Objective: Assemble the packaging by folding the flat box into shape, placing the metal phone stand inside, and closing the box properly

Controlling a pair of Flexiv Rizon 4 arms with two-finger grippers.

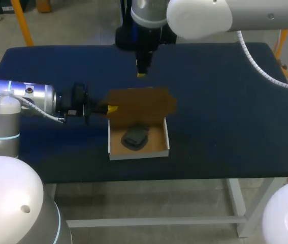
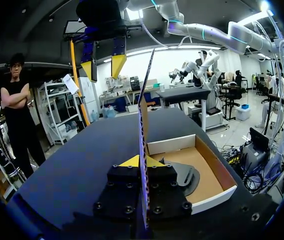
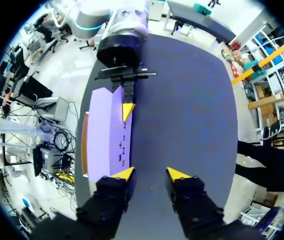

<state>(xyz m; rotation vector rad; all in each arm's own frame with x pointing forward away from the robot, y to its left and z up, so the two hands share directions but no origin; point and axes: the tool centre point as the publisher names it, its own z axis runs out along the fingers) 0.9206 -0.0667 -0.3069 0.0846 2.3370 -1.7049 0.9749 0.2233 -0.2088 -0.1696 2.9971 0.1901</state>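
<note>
- Closing looks like the step in hand. The shallow cardboard box (image 1: 114, 145), white outside and brown inside, already stands shaped toward the 6 o'clock edge of the dark blue table (image 1: 225, 122).
- Inside it lies the dark metal phone stand (image 1: 135, 138).
- The brown lid flap (image 1: 138, 104) stands upright along the box's 12 o'clock side, and the left gripper (image 1: 111, 109) is clenched on the flap's 9 o'clock edge.
- The right gripper (image 1: 141, 74) hangs released at 12 o'clock of the flap.
- The next move calls for swinging the flap down toward 6 o'clock and tucking it in.

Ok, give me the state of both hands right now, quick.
Left hand: closed on the upright brown cardboard lid flap.
Right hand: open, holding nothing.
</note>
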